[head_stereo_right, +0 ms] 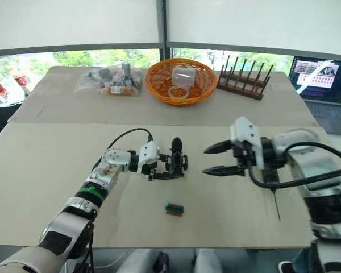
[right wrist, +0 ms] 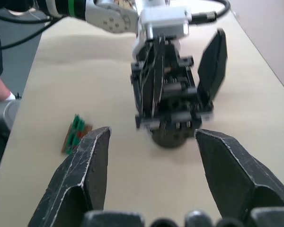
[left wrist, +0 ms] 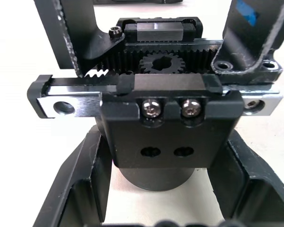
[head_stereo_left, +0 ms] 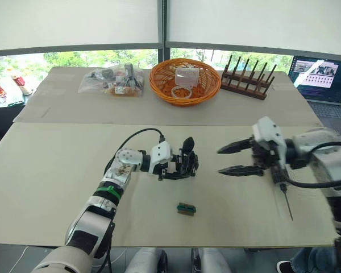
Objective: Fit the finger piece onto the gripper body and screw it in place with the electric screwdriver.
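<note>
The left claw (head_stereo_left: 184,165) gripped the gripper body (head_stereo_left: 187,160) on the surface (head_stereo_left: 57,170); the right claw (head_stereo_left: 226,160) hung partly open and empty just beside it.

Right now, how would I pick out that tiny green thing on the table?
Start at the orange basket at the table's far side and come toward the near edge, past the left gripper. The small green-brown block lies alone just beyond; the table around it is beige.

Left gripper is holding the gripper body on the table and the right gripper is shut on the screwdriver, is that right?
Not quite. The right gripper is open and empty, as the left eye view shows. The left gripper does hold the gripper body on the table.
</note>
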### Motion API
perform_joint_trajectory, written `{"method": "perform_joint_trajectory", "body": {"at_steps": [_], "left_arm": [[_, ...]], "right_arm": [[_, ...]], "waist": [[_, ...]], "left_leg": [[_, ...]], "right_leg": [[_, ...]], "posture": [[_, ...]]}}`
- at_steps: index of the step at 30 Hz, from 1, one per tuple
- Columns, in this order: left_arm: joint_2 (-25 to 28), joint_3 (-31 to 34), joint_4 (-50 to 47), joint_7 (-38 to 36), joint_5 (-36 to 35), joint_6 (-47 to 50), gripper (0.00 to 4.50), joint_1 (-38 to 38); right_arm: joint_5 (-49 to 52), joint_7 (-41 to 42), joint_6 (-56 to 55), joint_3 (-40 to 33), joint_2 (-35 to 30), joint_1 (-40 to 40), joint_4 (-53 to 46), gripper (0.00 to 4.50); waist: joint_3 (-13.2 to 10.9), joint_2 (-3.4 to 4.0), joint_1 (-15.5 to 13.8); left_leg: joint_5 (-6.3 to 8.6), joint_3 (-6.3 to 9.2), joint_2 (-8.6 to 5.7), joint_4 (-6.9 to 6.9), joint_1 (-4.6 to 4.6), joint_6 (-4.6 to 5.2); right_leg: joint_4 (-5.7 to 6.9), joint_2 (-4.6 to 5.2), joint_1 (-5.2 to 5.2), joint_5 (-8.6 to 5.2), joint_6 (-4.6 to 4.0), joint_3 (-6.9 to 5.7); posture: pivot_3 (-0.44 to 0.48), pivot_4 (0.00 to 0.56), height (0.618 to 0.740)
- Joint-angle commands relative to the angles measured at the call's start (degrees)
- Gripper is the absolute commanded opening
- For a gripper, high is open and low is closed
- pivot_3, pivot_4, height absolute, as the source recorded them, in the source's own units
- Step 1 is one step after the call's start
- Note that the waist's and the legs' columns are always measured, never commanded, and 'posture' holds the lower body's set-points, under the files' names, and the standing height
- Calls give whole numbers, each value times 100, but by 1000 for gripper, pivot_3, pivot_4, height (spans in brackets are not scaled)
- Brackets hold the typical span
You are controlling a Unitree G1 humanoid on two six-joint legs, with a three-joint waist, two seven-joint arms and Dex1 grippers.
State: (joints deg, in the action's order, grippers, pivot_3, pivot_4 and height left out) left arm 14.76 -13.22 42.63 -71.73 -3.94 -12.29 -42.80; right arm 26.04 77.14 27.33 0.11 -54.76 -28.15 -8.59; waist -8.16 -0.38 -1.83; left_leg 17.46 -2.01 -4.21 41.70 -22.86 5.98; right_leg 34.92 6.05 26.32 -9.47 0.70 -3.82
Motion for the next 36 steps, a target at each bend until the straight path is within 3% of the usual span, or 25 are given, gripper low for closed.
{"method": "perform_joint_trajectory", "body": {"at_steps": [1, 2, 5, 7, 10, 15, 20, 24, 28, 31, 33, 36], "left_arm": [[193, 32, 27, -5, 87, -144, 4163, -12], [299, 58, -40, -77, 64, -157, 4470, 45], [674, 170, -398, -241, -61, -73, 4500, 209], [1062, 344, -1289, -563, -471, 570, 4500, 377], [1857, 573, -3175, -1066, -1316, 1963, 4500, 685], [2669, 875, -5143, -1106, -2633, 3986, 4500, 810], [3014, 1331, -5989, -880, -3768, 5117, 4500, 432], [2936, 1456, -6069, -563, -4067, 5380, 4500, 128], [2924, 1377, -6187, -472, -4027, 5298, 4500, 94], [2922, 1388, -6256, -409, -4082, 5345, 4500, 103], [2926, 1369, -6192, -411, -4036, 5310, 4500, 69], [2917, 1308, -6143, -474, -3974, 5215, 4500, -4]], "right_arm": [[40, -275, 907, -678, -808, 286, -185, 3154], [-12, -348, 1198, -734, -1071, 407, -188, 3154], [-231, -641, 1757, -727, -1634, 598, -65, 3981], [-419, -822, 2152, -564, -1927, 582, 216, 4490], [-819, -1230, 2844, -96, -2023, 171, 1107, 4490], [-1251, -1399, 3366, 678, -1586, -777, 2457, 4490], [-1442, -1297, 4088, 1311, -851, -1966, 3830, 4490], [-1699, -1128, 3840, 1736, -509, -2351, 4599, 4490], [-1986, -758, 3266, 2101, -400, -2470, 4930, 2932], [-2292, -49, 1343, 2310, -704, -2141, 4323, 1980], [-2540, 506, -299, 2402, -1023, -1953, 3668, 1925], [-2622, 784, -1232, 2295, -995, -1913, 3159, 1925]], "waist": [[0, 0, -33], [0, 0, -36], [0, 0, -16], [-1, 0, 10], [-5, -2, 37], [-14, 13, 61], [-36, 34, 115], [-41, 39, 110], [-41, 40, 115], [-46, 47, 117], [-62, 71, 117], [-83, 89, 168]], "left_leg": [[1, 0, 0, 0, 0, 0], [3, -1, 0, 0, -2, 1], [6, -1, 3, -5, -4, -5], [23, -2, 5, -6, -4, -35], [24, -1, 5, -5, -12, -34], [27, -2, 4, -4, -13, -26], [2, -2, 3, -1, -9, 6], [-3, -1, 3, -3, -6, 0], [-4, -2, 0, -2, -1, 0], [-6, -2, -2, -2, 1, -5], [-8, -4, -2, -1, 4, -9], [-15, -6, -3, -2, 11, -23]], "right_leg": [[-1, 1, 0, 0, 0, 1], [0, 3, 2, 0, 0, 1], [-1, 4, 7, 0, -1, 2], [-3, 4, 7, 0, -1, 6], [-3, 10, 11, 0, -1, 6], [-16, 12, 4, -1, 0, 5], [-15, -4, -1, -1, 2, 6], [-9, -8, -1, -2, 0, 2], [-11, -14, -11, -2, 3, -2], [-11, -24, -11, -4, 7, -3], [-9, -50, -12, -7, 12, -1], [-4, -61, -10, -9, 16, -1]], "posture": [[0, 150, 740], [0, 150, 740], [0, 150, 740], [0, 150, 740], [0, 150, 740], [0, 150, 740], [0, 150, 740], [0, 150, 740], [0, 150, 740], [0, 150, 740], [0, 150, 740], [0, 150, 740]]}}
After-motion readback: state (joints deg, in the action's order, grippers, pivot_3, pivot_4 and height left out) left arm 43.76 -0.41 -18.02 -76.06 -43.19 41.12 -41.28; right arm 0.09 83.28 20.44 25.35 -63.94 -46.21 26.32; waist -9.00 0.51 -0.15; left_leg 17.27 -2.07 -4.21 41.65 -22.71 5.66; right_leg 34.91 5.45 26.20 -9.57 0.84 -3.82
